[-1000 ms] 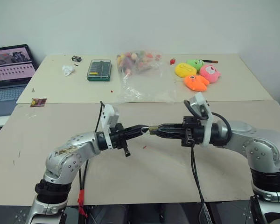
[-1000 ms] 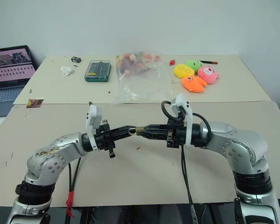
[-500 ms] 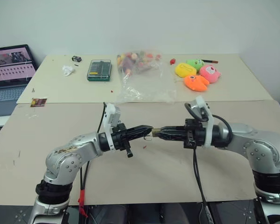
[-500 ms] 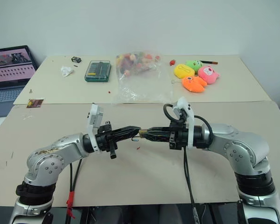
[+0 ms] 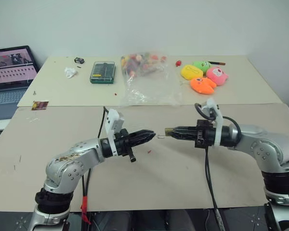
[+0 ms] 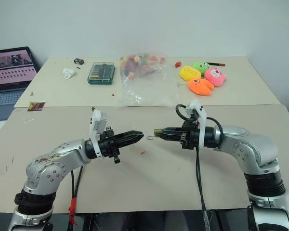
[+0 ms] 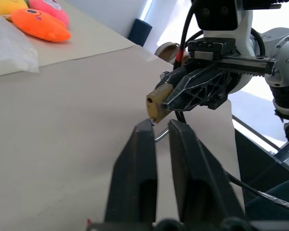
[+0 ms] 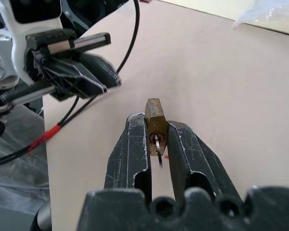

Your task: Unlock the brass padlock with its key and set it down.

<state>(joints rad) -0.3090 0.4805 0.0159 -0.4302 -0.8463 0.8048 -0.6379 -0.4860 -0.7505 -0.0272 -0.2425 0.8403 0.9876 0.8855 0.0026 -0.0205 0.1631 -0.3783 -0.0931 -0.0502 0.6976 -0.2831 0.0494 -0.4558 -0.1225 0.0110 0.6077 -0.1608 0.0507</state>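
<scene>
Two beige tables stand against a plain white wall.

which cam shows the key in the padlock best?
Right wrist view. It looks straight at the padlock's keyhole end, pinched between the right gripper's fingers, with the key sticking out of it. The left wrist view shows the brass body and shackle, not the key. In both eye views the lock is a tiny speck.

Brass padlock between right end effector fingers, key in it, left end effector just beside.
</scene>
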